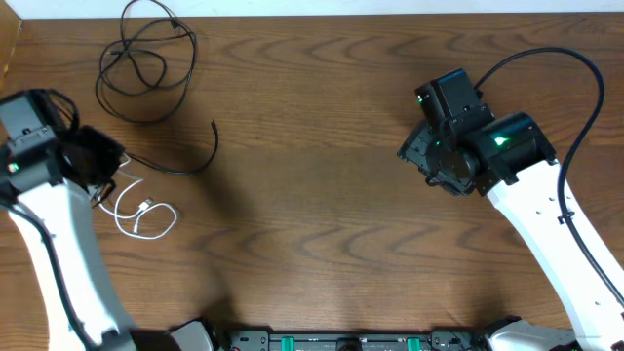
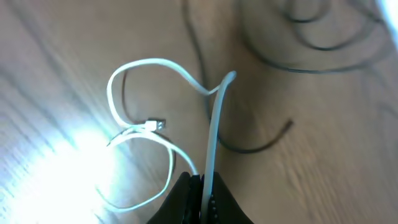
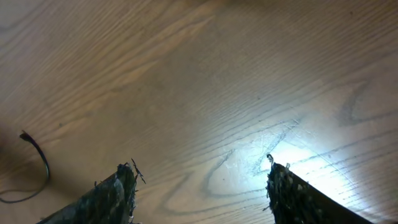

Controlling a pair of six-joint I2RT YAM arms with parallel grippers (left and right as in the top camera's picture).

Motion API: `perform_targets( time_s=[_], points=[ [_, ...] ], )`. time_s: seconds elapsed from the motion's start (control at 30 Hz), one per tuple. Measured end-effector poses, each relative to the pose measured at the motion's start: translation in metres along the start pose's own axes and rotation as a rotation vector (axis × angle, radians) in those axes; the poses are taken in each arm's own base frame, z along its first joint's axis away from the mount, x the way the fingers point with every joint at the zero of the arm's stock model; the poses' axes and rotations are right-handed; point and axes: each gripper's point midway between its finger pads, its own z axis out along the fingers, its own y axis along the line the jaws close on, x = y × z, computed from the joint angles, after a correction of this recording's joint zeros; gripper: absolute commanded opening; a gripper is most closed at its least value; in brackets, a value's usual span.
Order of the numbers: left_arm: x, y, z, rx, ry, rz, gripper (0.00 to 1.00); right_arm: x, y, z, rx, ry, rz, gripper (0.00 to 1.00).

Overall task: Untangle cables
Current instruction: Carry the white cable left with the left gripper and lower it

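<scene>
The white cable [image 1: 146, 216] lies looped at the left of the table, its small plug [image 2: 155, 125] resting on the wood. My left gripper [image 1: 97, 180] is shut on one stretch of it, which runs up from between the fingers [image 2: 202, 186] to a bend. A black cable [image 1: 146, 68] lies coiled at the far left, and a black strand [image 1: 200, 156] curves toward the white one; its end shows in the left wrist view [image 2: 283, 127] and the right wrist view [image 3: 37, 155]. My right gripper [image 1: 429, 161] is open and empty over bare wood [image 3: 199, 174].
Thick black arm cables run along the right arm [image 1: 575, 107]. The table's front edge holds the arm bases [image 1: 331, 341]. A wooden edge shows at the far left corner [image 1: 10, 44].
</scene>
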Motion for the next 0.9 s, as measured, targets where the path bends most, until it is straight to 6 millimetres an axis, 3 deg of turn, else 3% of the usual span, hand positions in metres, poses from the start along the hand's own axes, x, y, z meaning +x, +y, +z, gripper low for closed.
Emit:
perform_targets(
  time_s=[0.27, 0.47, 0.53, 0.6, 0.63, 0.67, 0.7, 0.73, 0.9],
  points=[
    [-0.009, 0.061, 0.063, -0.155, 0.144, -0.232, 0.08, 0.000, 0.000, 0.000, 0.001, 0.000, 0.000, 0.66],
    [-0.010, 0.107, 0.093, -0.220, 0.222, -0.404, 0.08, 0.000, 0.000, 0.000, 0.001, 0.000, 0.000, 0.65],
    [-0.011, 0.122, 0.098, -0.237, 0.235, -0.464, 0.26, 0.000, 0.000, 0.000, 0.001, 0.001, 0.000, 0.64],
    [-0.012, 0.133, 0.101, -0.235, 0.245, -0.527, 0.32, 0.000, -0.001, 0.000, 0.003, 0.002, 0.000, 0.64],
    [-0.012, 0.137, 0.101, -0.228, 0.251, -0.554, 0.43, 0.000, -0.001, 0.000, 0.003, 0.001, 0.000, 0.64],
    [-0.013, 0.140, 0.101, -0.216, 0.254, -0.579, 0.56, 0.000, -0.001, 0.000, 0.003, 0.002, 0.000, 0.64],
    [-0.014, 0.142, 0.100, -0.199, 0.257, -0.601, 0.80, 0.000, -0.001, 0.000, 0.003, 0.002, 0.000, 0.64],
    [-0.015, 0.143, 0.100, -0.186, 0.258, -0.619, 0.97, 0.000, -0.001, 0.000, 0.003, 0.002, 0.000, 0.64],
    [-0.015, 0.141, 0.099, -0.146, 0.274, -0.654, 0.99, 0.000, -0.001, 0.000, 0.003, 0.002, -0.016, 0.64]
  ],
)
